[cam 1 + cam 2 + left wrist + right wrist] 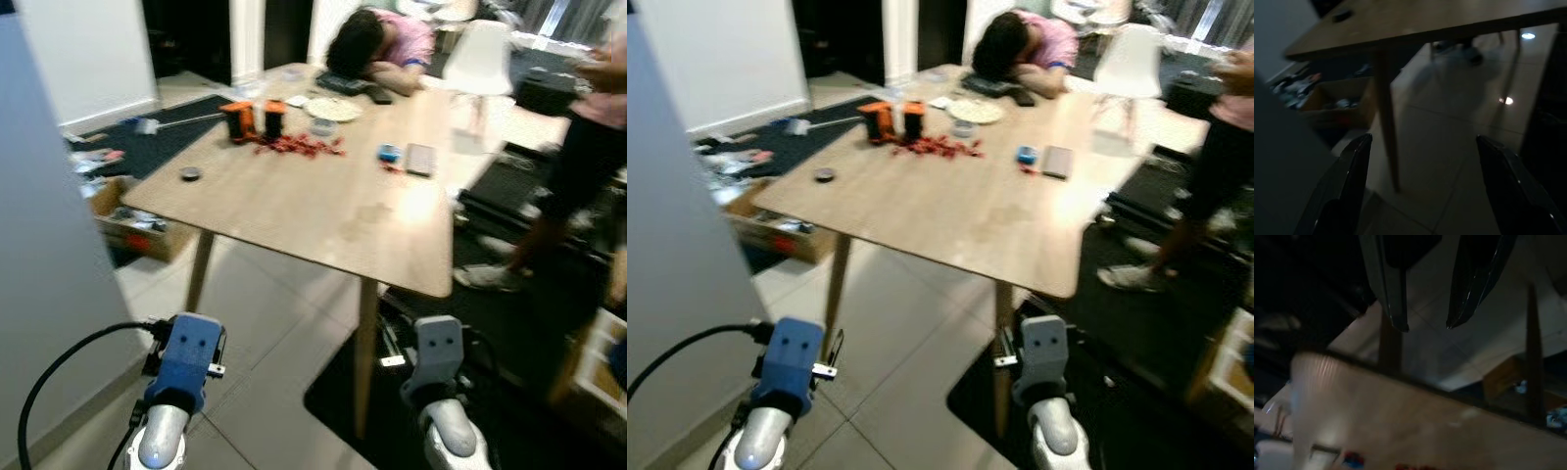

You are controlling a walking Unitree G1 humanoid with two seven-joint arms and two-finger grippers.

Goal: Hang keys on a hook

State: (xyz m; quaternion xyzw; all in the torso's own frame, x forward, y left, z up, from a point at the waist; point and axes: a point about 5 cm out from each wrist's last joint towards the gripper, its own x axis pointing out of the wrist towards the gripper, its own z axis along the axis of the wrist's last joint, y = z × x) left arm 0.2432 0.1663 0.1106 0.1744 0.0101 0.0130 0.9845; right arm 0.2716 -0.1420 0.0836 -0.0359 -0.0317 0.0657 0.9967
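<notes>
Both gripper pairs, left (1420, 186) and right (1425, 325), hang unclenched below smooth wooden table (323, 211).

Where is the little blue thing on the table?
In the left eye view the small blue object lies on the wooden table, toward the robot's right, just beside the flat grey rectangular object and right of the scattered red pieces.

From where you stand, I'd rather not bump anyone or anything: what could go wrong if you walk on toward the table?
The wooden table stands close ahead, so its near corner or leg could catch an arm. A person rests their head on the far end and another stands at the right; a jolt could disturb them. The black cable at the left arm could snag.
</notes>
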